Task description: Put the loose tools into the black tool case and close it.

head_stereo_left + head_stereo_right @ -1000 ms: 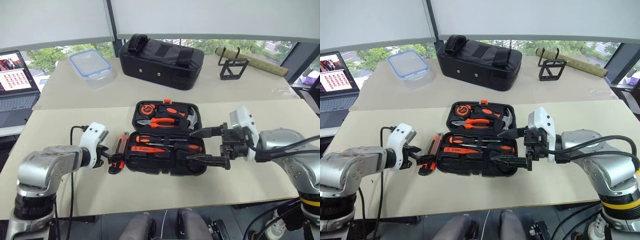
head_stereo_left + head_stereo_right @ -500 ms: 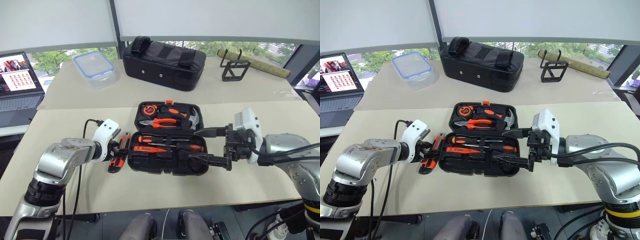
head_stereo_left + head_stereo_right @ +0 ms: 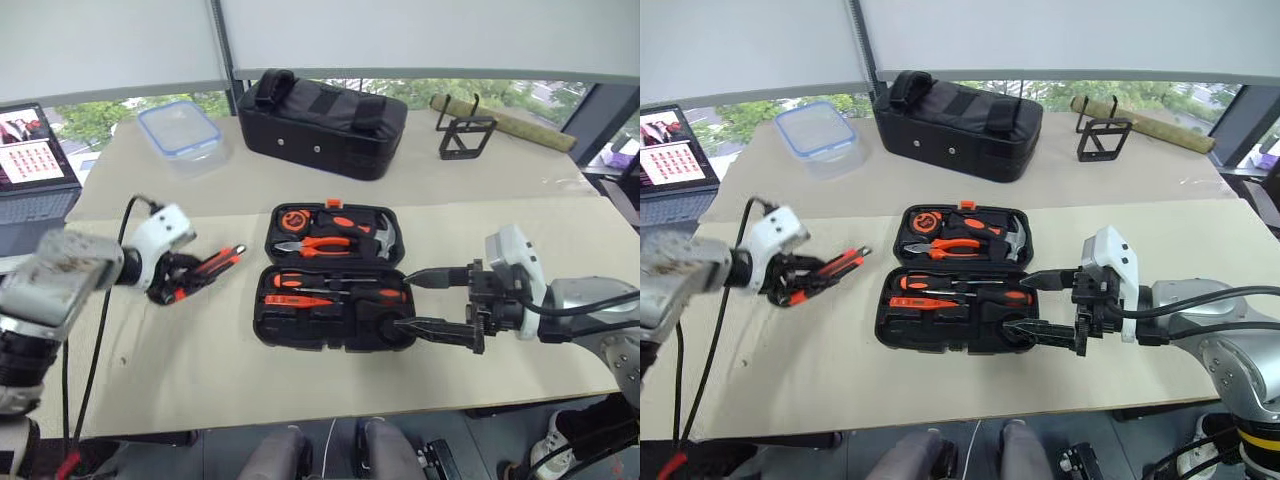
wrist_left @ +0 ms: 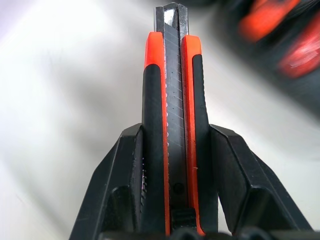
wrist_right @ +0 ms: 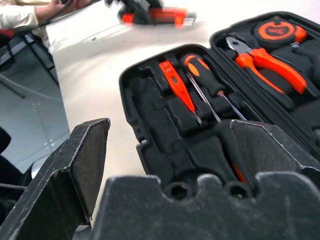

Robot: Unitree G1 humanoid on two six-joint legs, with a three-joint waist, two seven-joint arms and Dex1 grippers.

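- Left gripper (image 3: 185,282), frame left, is clamped on the knife (image 4: 172,115) mid-body.
- Knife likely light, stiff, slick; grip its rubber sides.
- Right gripper (image 3: 432,302) gapes beside the case (image 3: 300,335).

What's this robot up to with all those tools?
It is packing a tool case that lies open on the table. Its left pincer is shut on an orange-and-black utility knife, held above the table to the left of the case. Its right pincer hangs open at the case's right end. Screwdrivers, pliers and a hammer lie in their slots.
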